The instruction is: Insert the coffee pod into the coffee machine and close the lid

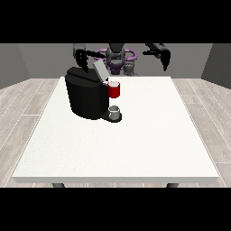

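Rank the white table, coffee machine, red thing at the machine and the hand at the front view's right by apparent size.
1. white table
2. coffee machine
3. hand at the view's right
4. red thing at the machine

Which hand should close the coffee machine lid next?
Robot's right hand, at the view's left: it hangs just above the coffee machine beside the raised lid. The other hand is far off at the view's right.

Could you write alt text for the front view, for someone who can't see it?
A black coffee machine with its lid raised stands on a white table, a grey thing at its base. Behind, a robot holds both hands above the far edge.
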